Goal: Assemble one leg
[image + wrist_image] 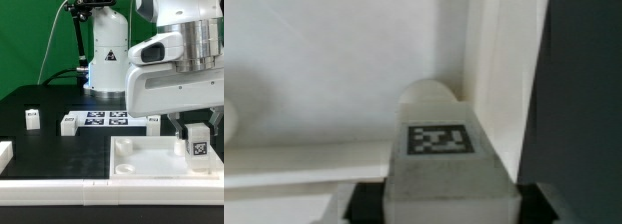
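Observation:
My gripper (196, 138) is shut on a leg (197, 143), a small white block with a black-and-white tag, and holds it upright over the large white square panel (150, 160) near its corner on the exterior view's right. In the wrist view the held leg (441, 150) fills the middle between my dark fingers (370, 205), its tip close to the panel's raised rim (500, 70). Whether the tip touches the panel cannot be told. Three more legs lie on the black table: one (32, 119), one (68, 124) and one (152, 121).
The marker board (104, 119) lies behind the panel. A white rail (50, 184) runs along the table's front edge, with a white piece (5, 153) at the exterior view's left. A white robot base (105, 60) stands at the back. A dark strip (580, 100) of table borders the panel.

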Available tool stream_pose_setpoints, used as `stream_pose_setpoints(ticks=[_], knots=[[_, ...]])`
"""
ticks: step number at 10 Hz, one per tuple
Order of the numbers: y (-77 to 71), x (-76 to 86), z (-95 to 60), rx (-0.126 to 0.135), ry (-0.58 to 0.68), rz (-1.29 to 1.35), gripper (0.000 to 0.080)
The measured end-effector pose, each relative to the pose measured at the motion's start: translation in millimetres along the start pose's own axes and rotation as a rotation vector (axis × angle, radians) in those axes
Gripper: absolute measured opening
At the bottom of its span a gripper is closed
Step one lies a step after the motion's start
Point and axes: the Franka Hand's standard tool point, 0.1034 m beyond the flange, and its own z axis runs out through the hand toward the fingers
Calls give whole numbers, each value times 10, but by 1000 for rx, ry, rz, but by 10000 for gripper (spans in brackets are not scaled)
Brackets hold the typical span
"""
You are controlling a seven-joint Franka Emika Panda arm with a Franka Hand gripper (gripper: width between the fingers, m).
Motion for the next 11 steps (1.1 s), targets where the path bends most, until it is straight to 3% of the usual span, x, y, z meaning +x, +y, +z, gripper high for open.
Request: stream_pose_setpoints(ticks=[3, 9, 11], knots=[[8, 3, 0, 10, 8, 228, 292], [24, -54, 0, 81, -7, 974, 292], [0, -58, 5, 91, -19, 1141, 292]])
